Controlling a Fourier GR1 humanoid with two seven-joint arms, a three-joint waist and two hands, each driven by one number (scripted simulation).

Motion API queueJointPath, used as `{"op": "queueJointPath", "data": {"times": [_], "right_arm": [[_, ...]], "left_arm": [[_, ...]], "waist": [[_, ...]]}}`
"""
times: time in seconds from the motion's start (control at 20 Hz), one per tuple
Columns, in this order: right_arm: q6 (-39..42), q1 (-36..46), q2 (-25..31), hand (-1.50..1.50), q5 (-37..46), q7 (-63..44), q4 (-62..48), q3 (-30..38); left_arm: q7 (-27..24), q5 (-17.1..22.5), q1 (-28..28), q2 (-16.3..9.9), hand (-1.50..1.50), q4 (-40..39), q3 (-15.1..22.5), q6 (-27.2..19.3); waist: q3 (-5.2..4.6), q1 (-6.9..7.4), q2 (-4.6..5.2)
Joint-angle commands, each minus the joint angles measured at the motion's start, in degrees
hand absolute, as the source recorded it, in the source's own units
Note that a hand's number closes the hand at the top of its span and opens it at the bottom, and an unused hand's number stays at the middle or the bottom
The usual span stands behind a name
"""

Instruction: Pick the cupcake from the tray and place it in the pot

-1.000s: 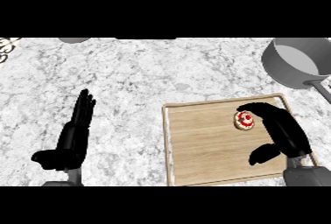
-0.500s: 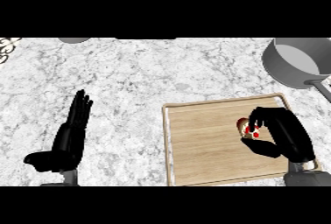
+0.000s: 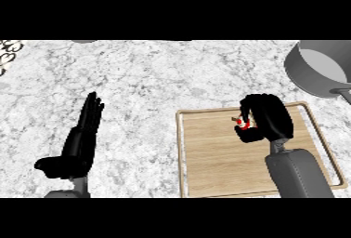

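**Right hand closed on the cupcake, pot up and to the right**

Right hand (image 3: 266,122) sits over the upper part of the wooden tray (image 3: 205,162), its black fingers curled round the cupcake (image 3: 241,123) — only a sliver of red and white shows at the hand's left edge, the rest is hidden inside the curl. Whether the cupcake has left the tray's surface cannot be told from this steep view. The grey forearm runs back from the hand toward the lower edge, crossing the tray's right half.

From the hand, the grey pot (image 3: 316,69) lies up and to the right, past the tray's far right corner, partly cut by the view's right edge. Its handle points down and right, away from the tray, so the open mouth faces the hand's side with nothing between them on the marble counter (image 3: 151,79). The right hand is by far the nearer one to the pot — the carry looks like a short diagonal move away from the robot and outward, with a lift to get over the pot's rim.

Left hand (image 3: 81,139) rests open at the view's left, fingers straight and pointing up, well apart from the tray.
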State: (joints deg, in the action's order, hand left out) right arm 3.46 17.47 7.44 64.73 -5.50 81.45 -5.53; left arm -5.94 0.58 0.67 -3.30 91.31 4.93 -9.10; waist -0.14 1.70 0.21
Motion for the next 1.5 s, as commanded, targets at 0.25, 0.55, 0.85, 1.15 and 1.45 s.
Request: {"op": "queueJointPath", "data": {"times": [0.25,0.55,0.85,1.15,1.45], "right_arm": [[-1.46,20.02,-7.33,1.50,5.98,-19.90,-7.07,-4.75],[-1.86,19.10,-6.33,1.50,12.62,-25.52,2.40,-5.12],[1.74,22.72,-4.84,1.50,15.13,-31.40,4.72,-0.84],[-1.36,20.42,0.22,1.50,14.13,-29.59,2.72,5.46],[-4.11,18.50,6.45,1.50,9.44,-23.52,-1.27,12.48]], "left_arm": [[-1.79,-0.89,-0.95,1.35,0.00,-1.79,0.63,-0.42],[0.54,-1.47,-1.05,0.83,0.00,1.60,0.63,-0.88],[-0.21,0.01,1.46,0.46,0.00,-2.79,-2.35,-0.40],[0.66,-0.36,2.08,0.58,0.00,-1.89,-2.34,-0.49],[0.89,-1.62,-2.92,2.06,0.00,2.65,1.15,-0.20]], "waist": [[0.12,-0.94,-0.21],[0.13,-1.60,-0.38],[0.13,-1.75,-0.28],[0.15,-1.66,-0.19],[0.17,-1.37,-0.21]]}}
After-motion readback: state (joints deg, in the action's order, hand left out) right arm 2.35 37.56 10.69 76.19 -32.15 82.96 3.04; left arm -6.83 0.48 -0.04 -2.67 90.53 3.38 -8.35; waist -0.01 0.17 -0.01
